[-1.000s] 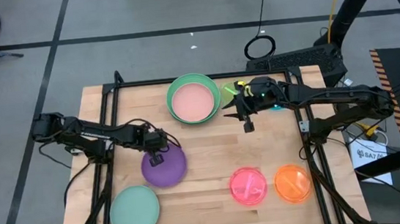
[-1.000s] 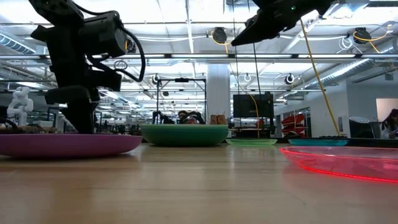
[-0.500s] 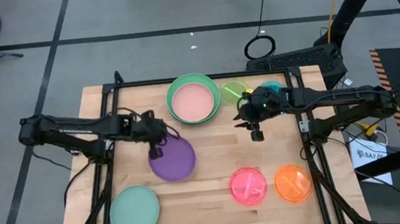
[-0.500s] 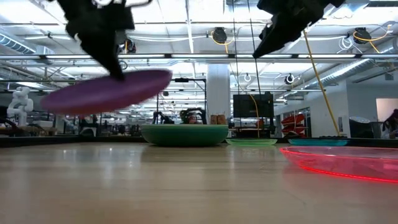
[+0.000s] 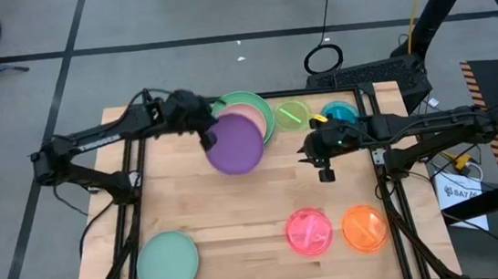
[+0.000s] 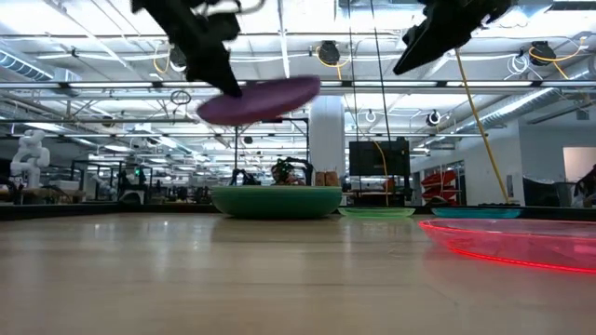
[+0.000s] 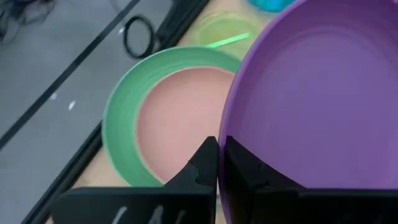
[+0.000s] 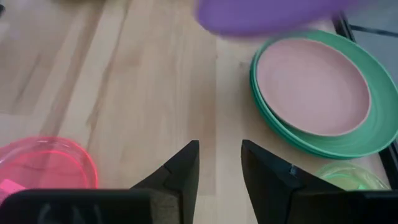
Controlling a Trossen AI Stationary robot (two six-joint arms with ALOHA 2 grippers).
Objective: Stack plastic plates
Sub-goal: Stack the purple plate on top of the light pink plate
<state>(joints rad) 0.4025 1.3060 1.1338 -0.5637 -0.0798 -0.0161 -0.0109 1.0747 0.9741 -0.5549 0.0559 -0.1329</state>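
Note:
My left gripper (image 5: 205,136) is shut on the purple plate (image 5: 235,144), which it holds in the air over the near-left part of the stack of green plates (image 5: 263,111). The pale pink plate (image 7: 180,121) lies inside that stack. My right gripper (image 5: 325,167) is open and empty, in the air to the stack's right, near the lime plate (image 5: 291,115) and the blue plate (image 5: 339,112). The hot pink plate (image 5: 309,231), the orange plate (image 5: 365,227) and the mint plate (image 5: 167,264) lie flat on the near part of the table. My left gripper pinches the purple plate's rim (image 7: 225,134) on the plate's left side, one finger on the inner face and one on the outside. The fingers come from the table's left, slanting down. The plate (image 6: 261,98) is lifted clear and tilted, its free side higher.
A black frame (image 5: 136,109) runs round the wooden table. The table's middle (image 5: 264,202) between the plates is bare wood. The low view shows a room with equipment behind the table.
My left gripper has lifted the purple plate off the table's left middle and carried it up and toward the far edge, over the green stack; the plate has tilted. My right gripper has drifted a little toward the near edge and the right.

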